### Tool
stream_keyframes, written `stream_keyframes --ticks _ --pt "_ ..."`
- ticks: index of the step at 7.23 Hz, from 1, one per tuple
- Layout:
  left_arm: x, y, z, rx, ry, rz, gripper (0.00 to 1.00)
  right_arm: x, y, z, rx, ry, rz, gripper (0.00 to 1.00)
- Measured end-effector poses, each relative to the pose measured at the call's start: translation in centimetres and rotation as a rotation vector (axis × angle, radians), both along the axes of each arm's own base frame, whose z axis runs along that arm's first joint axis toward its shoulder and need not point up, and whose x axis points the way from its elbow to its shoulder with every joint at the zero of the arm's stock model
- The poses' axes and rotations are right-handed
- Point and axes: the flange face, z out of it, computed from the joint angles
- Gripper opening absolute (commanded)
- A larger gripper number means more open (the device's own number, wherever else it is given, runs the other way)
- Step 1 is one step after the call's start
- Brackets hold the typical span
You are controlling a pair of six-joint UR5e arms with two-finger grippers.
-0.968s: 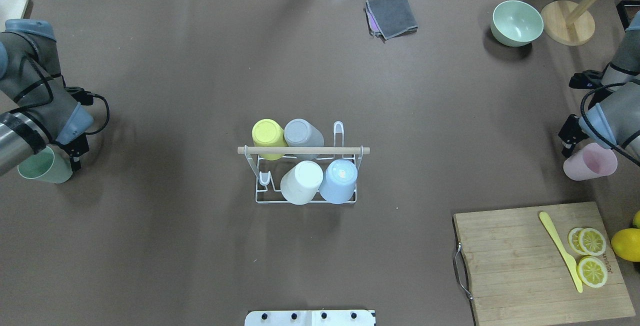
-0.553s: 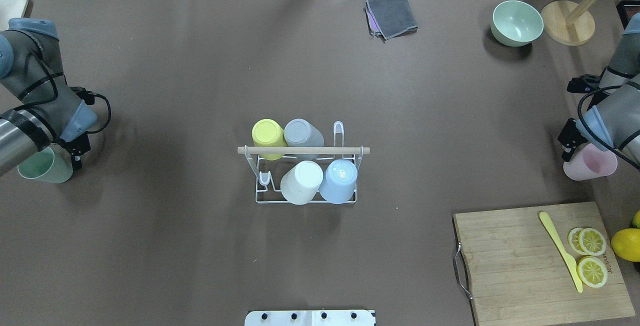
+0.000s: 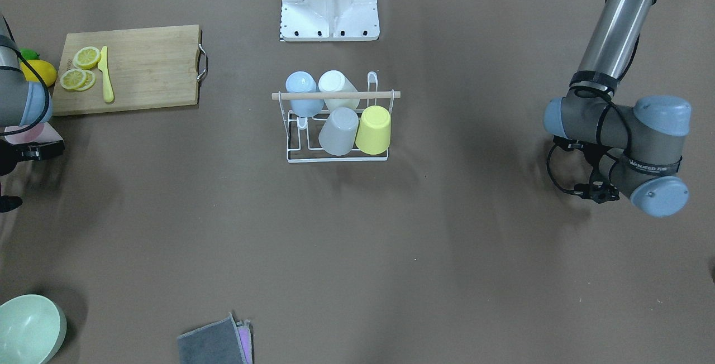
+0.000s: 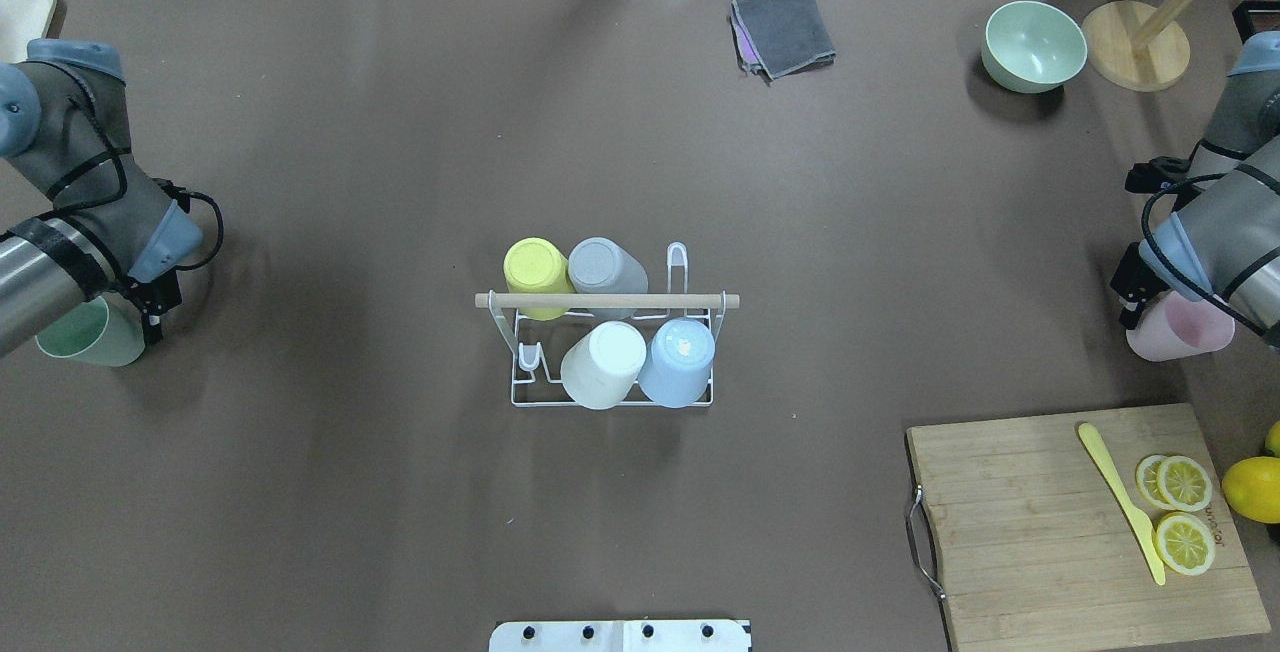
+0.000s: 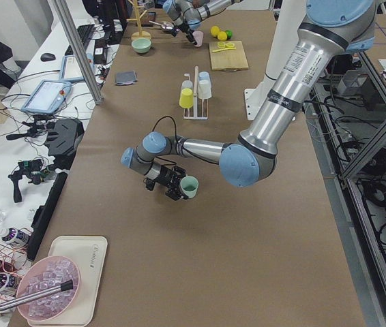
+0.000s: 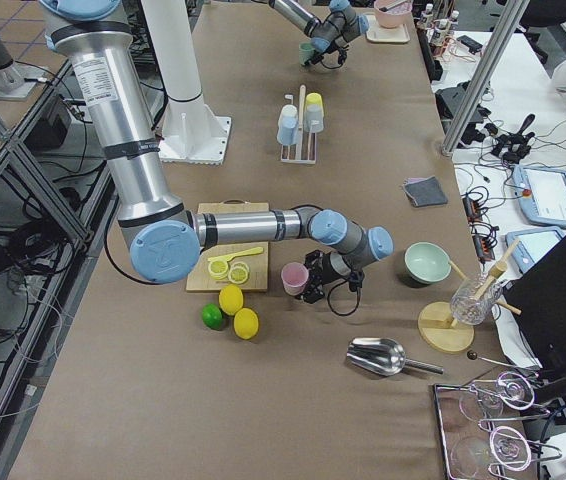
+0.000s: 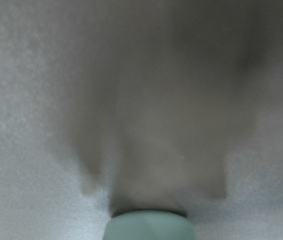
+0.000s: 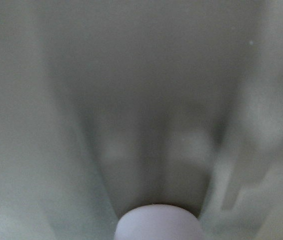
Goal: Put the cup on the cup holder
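The cup holder (image 4: 607,301), a white wire rack with a wooden rod, stands mid-table and carries a yellow, a grey, a white and a blue cup; it also shows in the front-facing view (image 3: 335,95). One prong (image 4: 677,260) at its far right and one (image 4: 528,357) at its near left are bare. My left gripper (image 4: 140,320) is at the far left, open at a green cup (image 4: 88,334), which shows in the left wrist view (image 7: 150,226). My right gripper (image 4: 1137,300) is at the far right, open at a pink cup (image 4: 1188,327), which shows in the right wrist view (image 8: 157,222).
A wooden cutting board (image 4: 1040,522) with lemon slices (image 4: 1184,512) and a yellow knife (image 4: 1120,500) lies near right, with a whole lemon (image 4: 1252,488) beside it. A green bowl (image 4: 1033,44), a wooden stand (image 4: 1135,44) and a grey cloth (image 4: 783,30) sit at the far edge.
Both arms have turned slightly at the wrist and shifted a little toward the table's middle. The green and pink cups stay where they were.
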Motion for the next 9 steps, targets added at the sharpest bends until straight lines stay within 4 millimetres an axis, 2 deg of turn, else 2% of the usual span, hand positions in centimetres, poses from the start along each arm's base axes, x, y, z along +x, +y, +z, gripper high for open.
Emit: stream_keyframes --ticks 3,5,6,9 --pt "-0.2 0.4 0.1 -0.018 0.010 0.024 0.94 -0.6 0.1 0.4 -0.011 -0.007 -0.031 0.94" --pt "-0.3 0.5 0.2 -0.022 0.012 0.031 0.12 -1.1 0.2 0.7 -0.018 -0.004 -0.041 0.88" --pt "-0.3 0.5 0.2 -0.021 0.014 0.034 0.00 -1.2 0.3 0.9 -0.021 -0.002 -0.043 0.76" --pt "-1.6 0.6 -0.7 -0.051 -0.015 0.032 0.00 -1.2 0.4 1.1 -0.035 0.000 -0.045 0.47"
